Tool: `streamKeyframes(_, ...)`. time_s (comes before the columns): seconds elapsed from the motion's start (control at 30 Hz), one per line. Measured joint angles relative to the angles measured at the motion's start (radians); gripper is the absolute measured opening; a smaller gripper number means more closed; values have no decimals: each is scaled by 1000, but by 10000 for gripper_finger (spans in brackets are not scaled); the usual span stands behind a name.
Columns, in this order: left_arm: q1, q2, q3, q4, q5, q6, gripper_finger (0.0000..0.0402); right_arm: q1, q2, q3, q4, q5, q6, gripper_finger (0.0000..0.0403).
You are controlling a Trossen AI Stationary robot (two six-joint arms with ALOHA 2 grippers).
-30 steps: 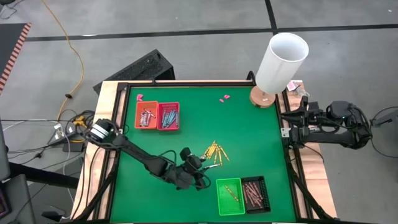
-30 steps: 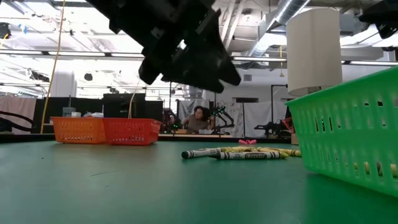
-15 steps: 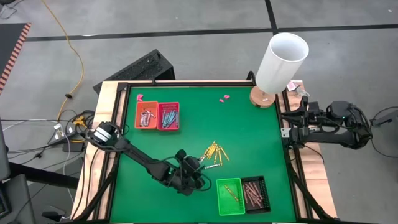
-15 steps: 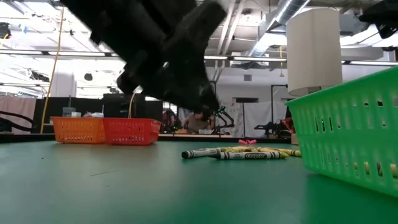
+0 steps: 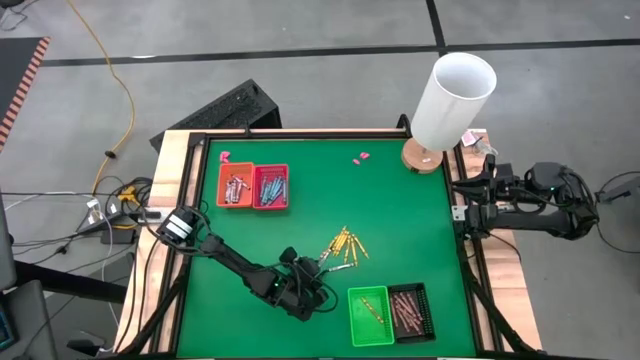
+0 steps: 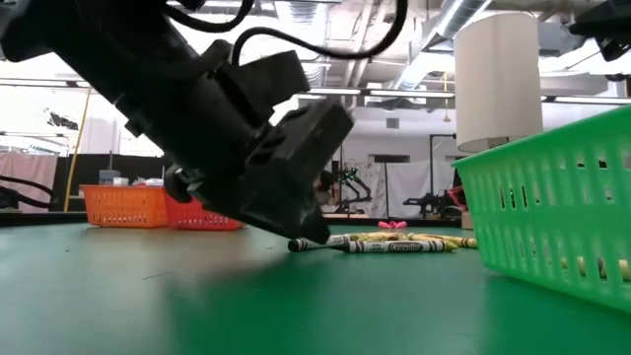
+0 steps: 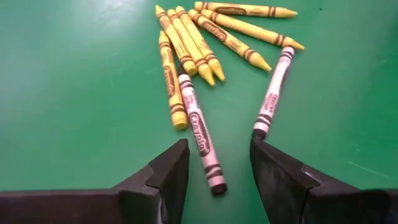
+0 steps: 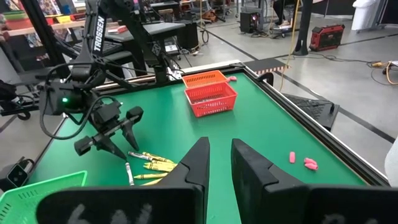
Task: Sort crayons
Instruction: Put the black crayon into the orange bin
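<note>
The left arm reaches from its base at about eight o'clock on the table edge toward six o'clock, elbow bent and raised high, forearm sloping down to the table. Its wrist is tipped downward, bringing the left gripper (image 5: pixel 312 283) close to the tabletop, fingers (image 7: pixel 168 171) spread apart with a clear gap between them and nothing in it. The right arm is folded back at three o'clock, off the table's edge, its forearm level. The right gripper (image 5: pixel 462 199) points in toward the centre, its fingers (image 8: pixel 196 163) parted by a narrow gap and gripping nothing.
</note>
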Motion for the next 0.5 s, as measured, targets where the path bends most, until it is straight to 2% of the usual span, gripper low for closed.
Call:
streamKeyframes(0.2, 2, 0, 0, -84, -22, -48, 147, 0, 0, 0, 0, 0, 0, 68)
streamKeyframes(0.5, 5, -2, -7, -86, 14, -66, 45, 0, 0, 0, 0, 0, 0, 68)
